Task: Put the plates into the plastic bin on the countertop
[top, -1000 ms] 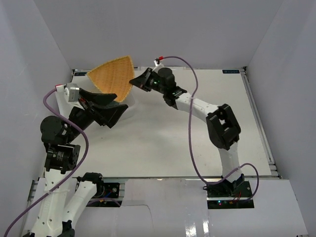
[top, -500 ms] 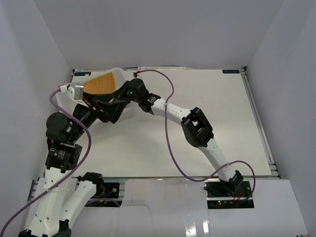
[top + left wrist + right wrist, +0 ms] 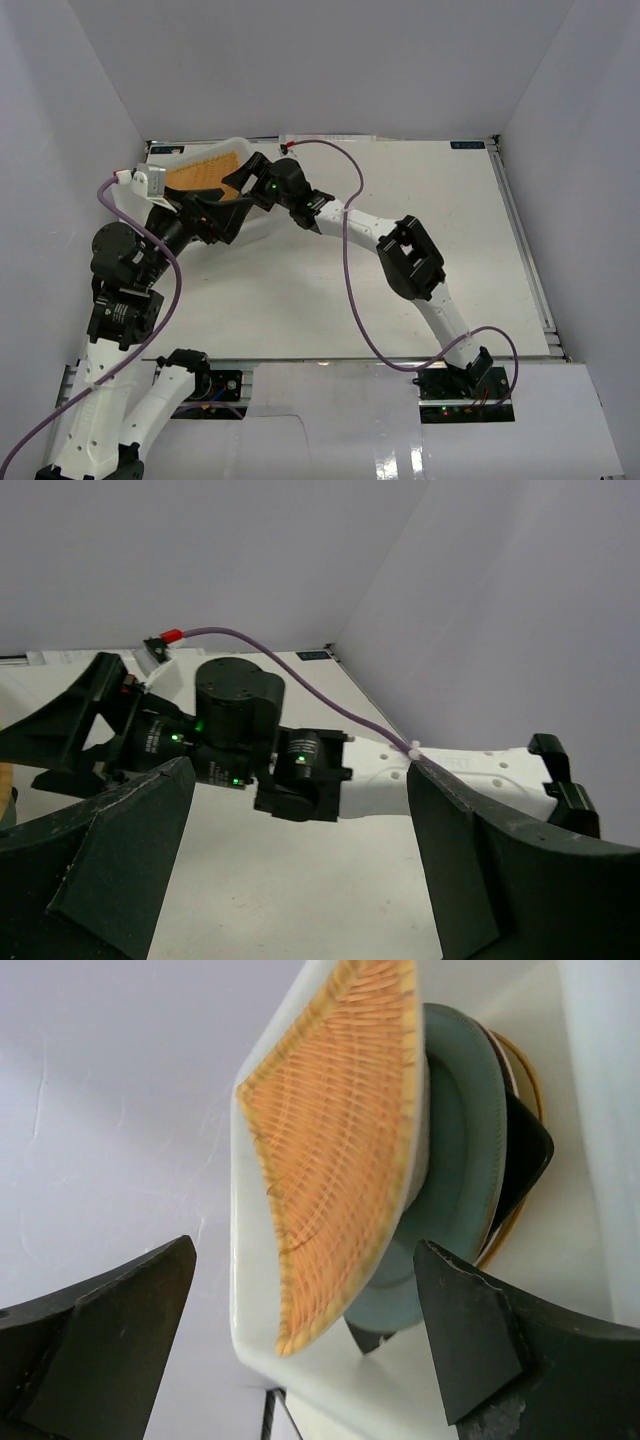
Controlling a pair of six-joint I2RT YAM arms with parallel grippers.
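Observation:
The orange woven plate lies in the plastic bin at the countertop's far left corner. In the right wrist view this orange woven plate rests on a teal plate, with a black plate and an amber rim beneath, all inside the bin's white rim. My right gripper hangs open just over the bin, its jaws apart on either side of the orange plate without touching it. My left gripper is open and empty beside the bin, facing the right arm's wrist.
The white countertop stretches right of the bin, with metal rails along its edges. White walls enclose it. The right arm's purple cable loops over the middle. Both arms crowd the bin's near side.
My right gripper carried the orange woven plate left and down from above the table into the bin, then opened and let it go. The left arm shifted slightly.

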